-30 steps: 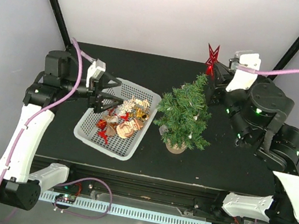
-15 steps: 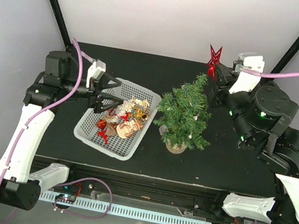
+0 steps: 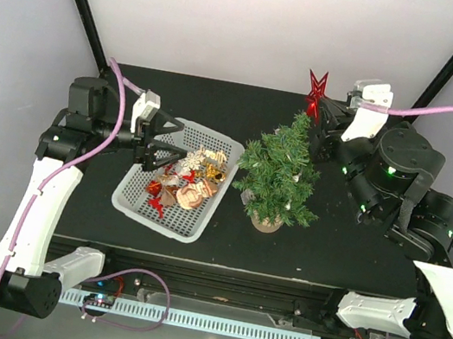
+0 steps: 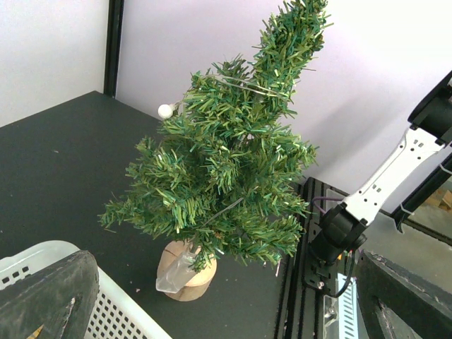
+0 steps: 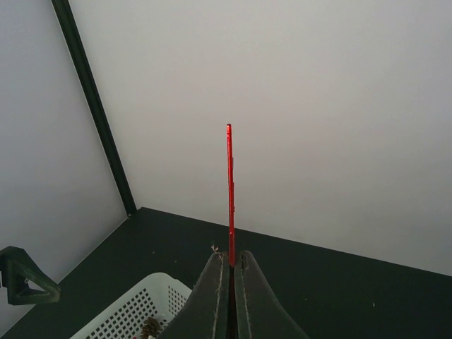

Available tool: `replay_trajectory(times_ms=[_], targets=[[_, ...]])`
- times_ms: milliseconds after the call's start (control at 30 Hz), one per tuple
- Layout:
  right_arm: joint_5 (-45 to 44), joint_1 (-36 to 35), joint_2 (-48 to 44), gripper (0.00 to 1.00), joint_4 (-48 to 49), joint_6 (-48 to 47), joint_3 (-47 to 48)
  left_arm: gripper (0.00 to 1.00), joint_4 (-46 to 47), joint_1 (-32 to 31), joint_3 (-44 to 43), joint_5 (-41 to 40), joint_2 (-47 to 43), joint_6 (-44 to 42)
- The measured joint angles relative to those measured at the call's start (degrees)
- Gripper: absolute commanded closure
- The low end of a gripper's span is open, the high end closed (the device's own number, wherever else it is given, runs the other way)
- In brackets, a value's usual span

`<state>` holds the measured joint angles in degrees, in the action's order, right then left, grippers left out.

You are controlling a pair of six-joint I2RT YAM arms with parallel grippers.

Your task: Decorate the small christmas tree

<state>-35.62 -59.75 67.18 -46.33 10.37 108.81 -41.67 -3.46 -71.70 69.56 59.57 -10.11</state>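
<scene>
A dark tabletop (image 3: 221, 103) is enclosed by pale walls and black frame posts. The small christmas tree (image 3: 278, 174) stands upright on its round tan base near the middle of the tabletop, just to the right of a white mesh basket (image 3: 156, 222). A heap of ornaments (image 3: 190, 179) in red, gold and pale tones lies in the basket.

The right claw (image 3: 319, 116) is closed on a red star (image 3: 315, 93), which is pinched at its lower edge and held upright. From the right wrist the star (image 5: 229, 191) is seen edge-on as a thin red line rising from between the shut jaws. It is held beside and slightly above the tip of the tree, on the far right side, and is not yet seated on it.

The left claw (image 3: 167, 146) is spread wide over the basket, and nothing is held in it.

In the left wrist view the tree (image 4: 226, 169) carries one small white bead (image 4: 165, 111) on a branch. Whether this is an added ornament cannot be told, and otherwise the branches look bare.

The task is judged to be at an early stage. The star is picked up but unplaced, so the topper must be brought over the tip and lowered onto it. The basket's ornaments are all left to be hung.
</scene>
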Motion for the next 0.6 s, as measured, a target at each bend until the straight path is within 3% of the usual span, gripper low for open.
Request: replay_trajectory(times_ms=[600], targets=[[0.3,0.0,0.0,0.99,0.0,0.3,1.0,0.01,0.2,0.0,0.5,0.0,0.0,0.1]])
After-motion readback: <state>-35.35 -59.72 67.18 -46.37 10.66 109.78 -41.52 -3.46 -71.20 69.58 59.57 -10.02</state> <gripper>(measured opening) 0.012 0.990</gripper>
